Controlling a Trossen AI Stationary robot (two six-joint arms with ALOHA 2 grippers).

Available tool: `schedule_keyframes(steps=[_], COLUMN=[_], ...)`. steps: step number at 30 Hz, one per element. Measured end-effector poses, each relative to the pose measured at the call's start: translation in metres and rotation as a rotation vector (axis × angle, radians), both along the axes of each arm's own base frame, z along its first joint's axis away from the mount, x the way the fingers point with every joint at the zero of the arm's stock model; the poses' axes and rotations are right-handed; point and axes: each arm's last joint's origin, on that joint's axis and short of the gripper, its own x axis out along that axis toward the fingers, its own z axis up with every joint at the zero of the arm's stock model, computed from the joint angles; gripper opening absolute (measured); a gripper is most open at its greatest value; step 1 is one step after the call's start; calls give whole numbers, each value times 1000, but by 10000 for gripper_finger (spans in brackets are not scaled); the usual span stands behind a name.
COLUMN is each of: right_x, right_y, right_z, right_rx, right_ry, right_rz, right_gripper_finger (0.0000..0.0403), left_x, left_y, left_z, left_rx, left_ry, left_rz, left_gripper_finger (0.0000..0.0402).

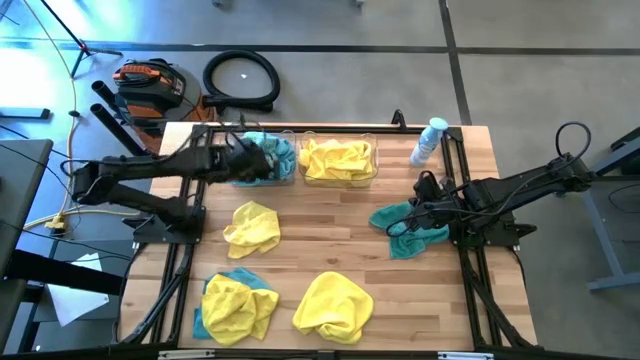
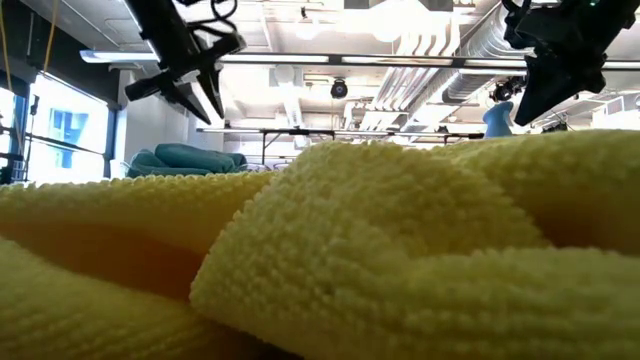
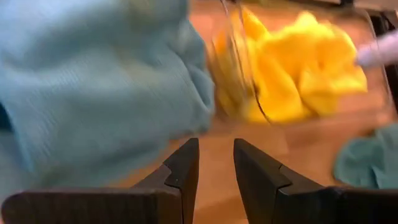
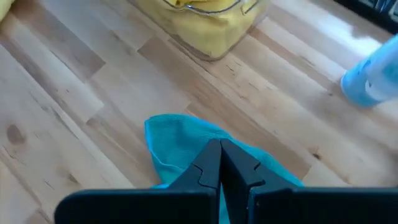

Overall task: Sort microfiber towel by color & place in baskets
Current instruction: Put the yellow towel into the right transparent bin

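Two clear baskets stand side by side at the table's far edge. The left basket (image 1: 262,157) holds blue towels (image 3: 93,87); the right basket (image 1: 340,160) holds yellow towels (image 3: 292,68). My left gripper (image 3: 216,155) hovers open over the left basket (image 1: 240,158), touching nothing. My right gripper (image 4: 219,148) is shut and empty above a teal towel (image 1: 408,228) at the table's right. Loose towels lie on the table: a yellow one (image 1: 252,228), another yellow one (image 1: 335,305), and a yellow one over a blue one (image 1: 235,305). My right gripper's two shut fingertips hover over the teal towel and pinch nothing. The fingers come from above, slanting in from the table's right. The whole towel (image 1: 425,240) lies below on the table.
A clear spray bottle with a blue top (image 1: 428,140) stands at the far right, close to the right arm and the yellow basket. Bare wood lies between the baskets and the loose towels. A yellow towel (image 2: 400,250) fills the low view.
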Motion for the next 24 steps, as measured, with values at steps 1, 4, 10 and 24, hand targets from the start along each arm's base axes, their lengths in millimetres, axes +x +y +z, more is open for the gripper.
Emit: schedule_keyframes(steps=[1,4,10,24], right_x=[0,1,11,61], right_y=[0,-1,-1,26], right_z=[0,1,8,45], right_rx=[-11,-75,-202,-101], right_ry=[4,4,-65,-390], right_rz=[10,29,95,346], right_gripper_finger=[0,0,0,0], left_x=[3,10,20,19], left_y=[-7,-30,-72,-139], left_z=[-1,-4,-15,-24], left_rx=[-4,-16,-16,212], left_ry=[-5,-15,29,180], left_rz=[-9,-53,-214,-817], left_gripper_finger=[90,90,90,90])
